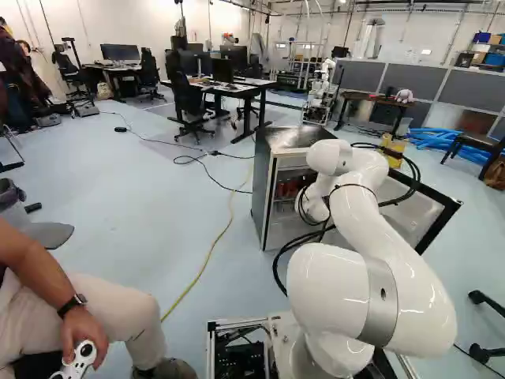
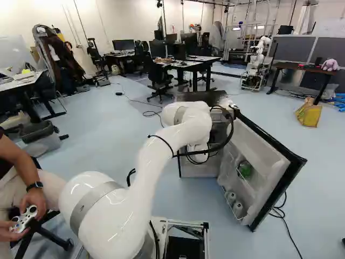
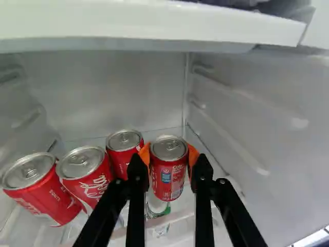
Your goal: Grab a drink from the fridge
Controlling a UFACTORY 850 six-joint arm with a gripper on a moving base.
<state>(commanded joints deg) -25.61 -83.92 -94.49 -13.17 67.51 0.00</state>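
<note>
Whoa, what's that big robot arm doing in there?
The white robot arm is reaching into the open fridge to get a drink. Its black gripper has closed on a red can, with one orange pad on each side. The can is inside the fridge, not out yet. Three other red cans are next to it.

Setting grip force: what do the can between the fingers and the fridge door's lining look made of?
Can: metal, probably aluminium; glossy red printed side, bare silvery lid with pull tab. Door lining: likely moulded plastic; smooth, white, softly shiny, rounded edges.
</note>
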